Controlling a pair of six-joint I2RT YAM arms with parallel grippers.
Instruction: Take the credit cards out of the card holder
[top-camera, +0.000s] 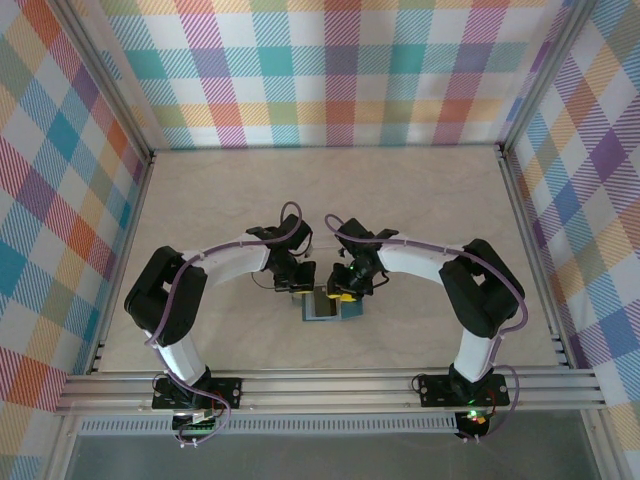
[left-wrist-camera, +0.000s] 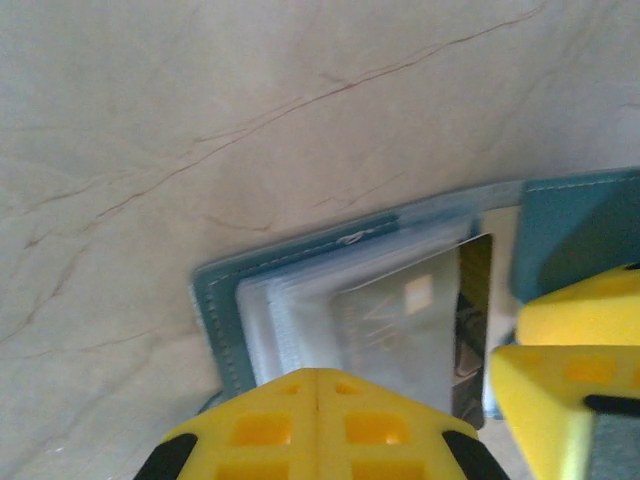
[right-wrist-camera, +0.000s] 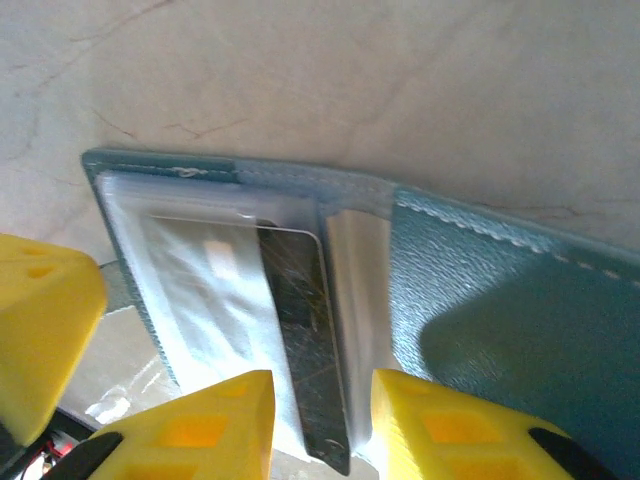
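The card holder (top-camera: 322, 308) lies open on the table (top-camera: 420, 200), by the middle of its near edge. The left fingers (left-wrist-camera: 260, 430) are pressed together over its sleeved panel; the right fingers (right-wrist-camera: 200, 425) stand apart astride a dark credit card (right-wrist-camera: 300, 330) poking from a sleeve

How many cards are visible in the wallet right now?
1: a shiny card tucked in the clear sleeves of the open wallet. Others may be hidden underneath.

We record: left arm (top-camera: 225, 257) & right arm (top-camera: 420, 262) — white shells, black joint housings, purple cables (top-camera: 160, 322) looped alongside, black base plates (top-camera: 195, 390). Fingers (left-wrist-camera: 270, 425) yellow plastic w/ square recesses; green LED (top-camera: 471, 414) at right base.
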